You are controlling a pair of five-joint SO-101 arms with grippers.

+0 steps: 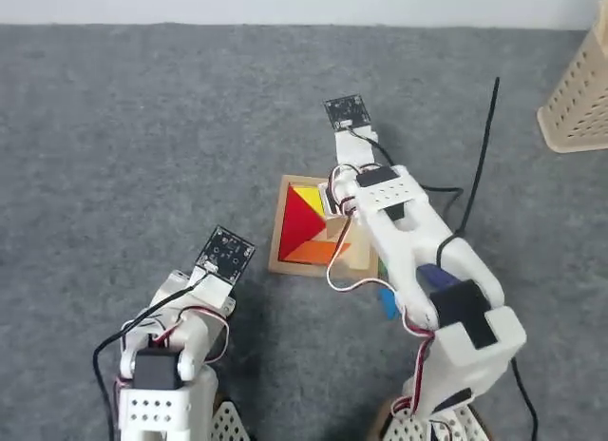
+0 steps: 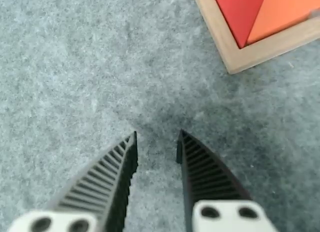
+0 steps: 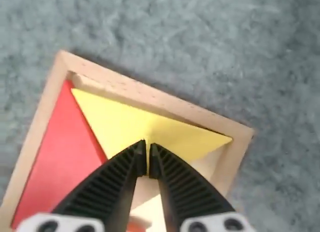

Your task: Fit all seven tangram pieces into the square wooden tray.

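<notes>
Right wrist view: large yellow triangle (image 3: 135, 124), flat and plain-faced, inside the square wooden tray (image 3: 165, 103) beside a large red triangle (image 3: 60, 152). Meets the red one along a short side. Right gripper (image 3: 147, 143) directly over the yellow piece's right-angle corner, jaws drawn almost together and pinching that corner, with a sliver of yellow visible in the slit between them. Long side laid along one tray wall, parallel to it, a narrow strip of bare wood between; corner opposite pointing away from that wall, toward the tray's middle and into the jaws.

High view: tray (image 1: 278, 241) on grey carpet (image 1: 142, 127) in front of the right arm, yellow triangle (image 1: 309, 196) in its far part, long axis running along the far rim. Red triangle (image 1: 297, 227) against the left rim, orange piece (image 1: 318, 254) in the near part. Blue piece (image 1: 388, 301) on the carpet outside the tray, beside the right arm.

Left wrist view: left gripper (image 2: 157, 134) above bare carpet, jaws parted and holding nothing, well apart from the tray's corner (image 2: 235, 57).
</notes>
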